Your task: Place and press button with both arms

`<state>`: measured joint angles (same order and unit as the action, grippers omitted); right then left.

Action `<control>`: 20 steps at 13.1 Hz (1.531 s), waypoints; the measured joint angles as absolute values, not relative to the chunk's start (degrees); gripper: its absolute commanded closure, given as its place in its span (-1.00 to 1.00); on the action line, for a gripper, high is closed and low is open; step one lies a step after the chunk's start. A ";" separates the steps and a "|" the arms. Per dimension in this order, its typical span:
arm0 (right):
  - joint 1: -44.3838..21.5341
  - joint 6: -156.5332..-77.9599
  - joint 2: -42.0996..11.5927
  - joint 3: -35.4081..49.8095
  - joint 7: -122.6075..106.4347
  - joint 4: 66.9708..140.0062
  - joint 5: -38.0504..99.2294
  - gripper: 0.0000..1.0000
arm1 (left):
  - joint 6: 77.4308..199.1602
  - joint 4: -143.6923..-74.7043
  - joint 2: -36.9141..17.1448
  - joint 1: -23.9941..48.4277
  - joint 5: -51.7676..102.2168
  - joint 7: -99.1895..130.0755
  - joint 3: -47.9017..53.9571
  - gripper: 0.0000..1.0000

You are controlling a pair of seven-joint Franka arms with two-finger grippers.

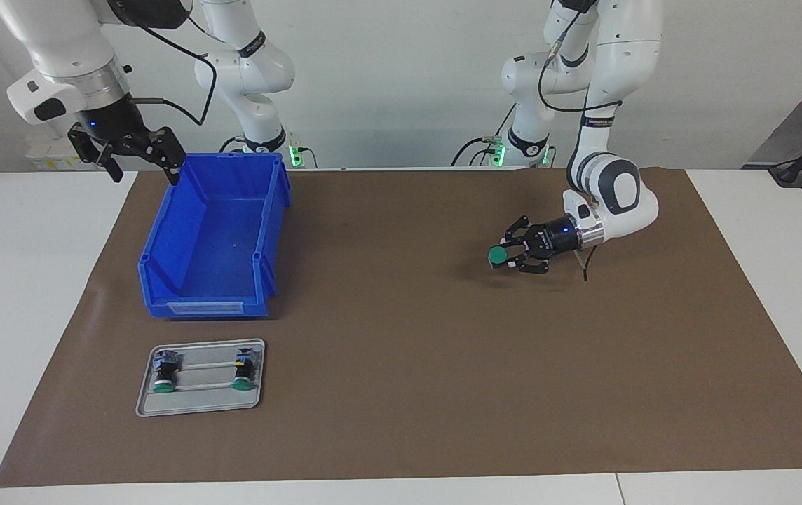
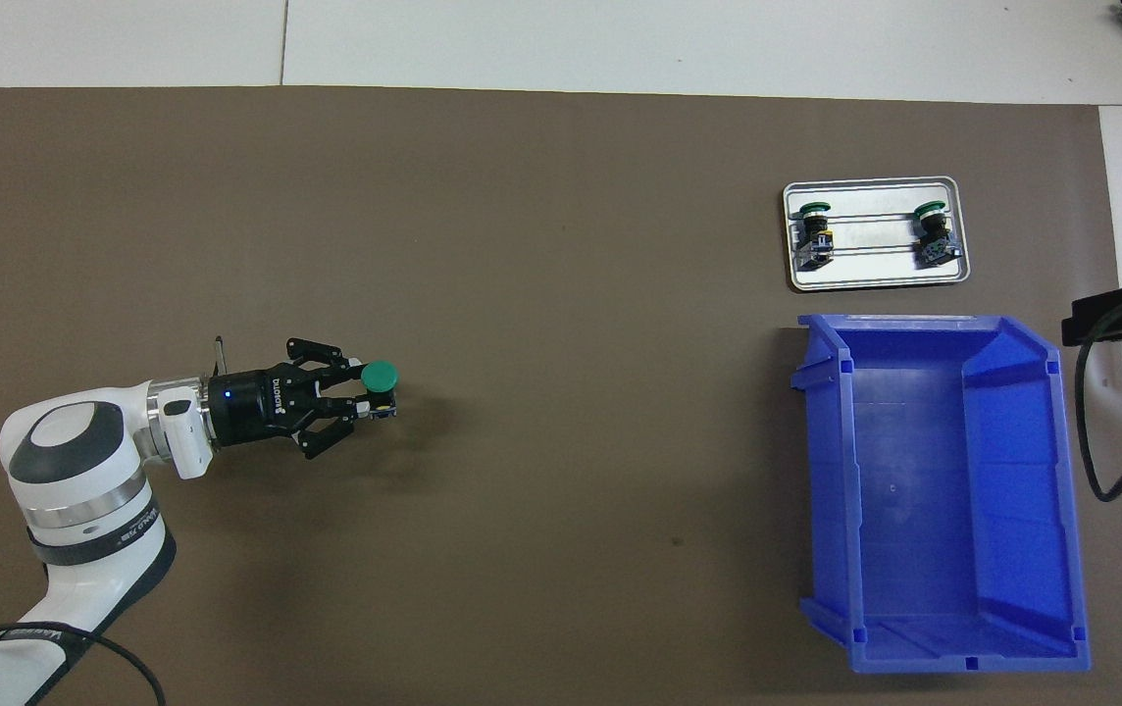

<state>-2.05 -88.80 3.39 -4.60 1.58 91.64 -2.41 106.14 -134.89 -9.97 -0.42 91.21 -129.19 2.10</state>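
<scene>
My left gripper (image 1: 511, 254) lies level, low over the brown mat toward the left arm's end of the table. It is shut on a button (image 1: 497, 257) with a green cap, and the cap points up. In the overhead view, the gripper (image 2: 372, 394) and the button (image 2: 380, 376) cast a shadow on the mat just beside them. My right gripper (image 1: 143, 163) hangs open and empty in the air by the blue bin's end farthest from the robots. Only a dark edge of it (image 2: 1115, 319) shows in the overhead view.
An empty blue bin (image 1: 162, 245) stands on the mat at the right arm's end. Farther from the robots, a small metal tray (image 1: 199, 403) holds two more green-capped buttons (image 1: 165, 372) (image 1: 243, 370) lying on their sides. The brown mat (image 1: 401, 365) covers the table's middle.
</scene>
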 measured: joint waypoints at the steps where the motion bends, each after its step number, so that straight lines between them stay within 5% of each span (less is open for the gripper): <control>1: -2.05 -88.80 3.39 -4.60 1.58 91.64 -2.41 -1.00 | 106.14 -134.90 -10.00 0.31 92.64 -130.50 2.14 0.59; 4: -2.05 -88.80 3.39 -4.60 1.59 91.64 -2.41 -1.00 | 106.45 -134.91 -10.77 1.40 96.09 -135.40 2.15 0.73; 7: -2.05 -88.80 3.39 -4.60 1.59 91.64 -2.41 -1.00 | 108.71 -134.85 -11.83 2.56 100.42 -139.07 2.06 0.50; 14: -2.05 -88.80 3.39 -4.60 1.59 91.64 -2.41 -1.00 | 108.67 -128.91 -20.48 7.31 110.58 -144.81 1.94 0.50; 20: -2.05 -88.80 3.39 -4.60 1.59 91.64 -2.41 -1.00 | 108.25 -129.27 -22.17 7.32 110.58 -148.54 2.01 0.50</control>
<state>-2.05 -88.80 3.39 -4.60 1.59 91.64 -2.41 108.25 -129.27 -22.17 7.32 110.58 -148.54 2.01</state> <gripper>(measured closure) 0.000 0.670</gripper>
